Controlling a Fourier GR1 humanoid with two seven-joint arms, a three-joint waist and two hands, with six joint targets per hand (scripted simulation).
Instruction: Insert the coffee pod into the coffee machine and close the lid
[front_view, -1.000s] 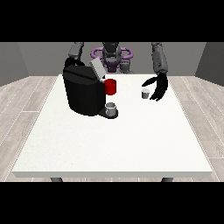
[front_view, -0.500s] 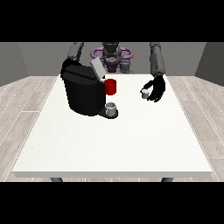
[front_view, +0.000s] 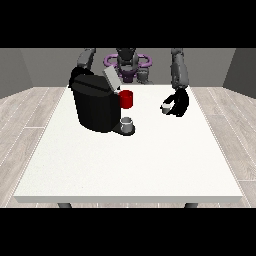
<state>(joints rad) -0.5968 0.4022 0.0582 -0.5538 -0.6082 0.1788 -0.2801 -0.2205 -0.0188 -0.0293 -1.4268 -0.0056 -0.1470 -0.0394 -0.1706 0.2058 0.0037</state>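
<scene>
While the humanoid robot (front_view: 127, 62) is standing behind the large white tabletop (front_view: 130, 160), the robot hand at the view's right (front_view: 178, 103) is hovering low over the far right part of the surface, with its black fingers curling round the small pale grey coffee pod (front_view: 165, 107), which is sitting at the hand's inner side, facing the middle of the tabletop. Whether the pod is lifted off the surface or resting on it cannot be told. Well apart from it, on the far left part of the tabletop, the bulky black coffee machine (front_view: 95, 105) is standing with its flat grey lid (front_view: 111, 78) tilting up and open at the top. A red cylindrical part (front_view: 126, 99) is showing at the machine's front, on the side nearer the pod, and a small grey cup (front_view: 127, 123) is sitting on the machine's low dark base just below it. The robot hand at the view's left (front_view: 76, 76) is reaching down behind the machine's far upper corner, and it is mostly hidden there, so how its fingers are lying cannot be told.
</scene>
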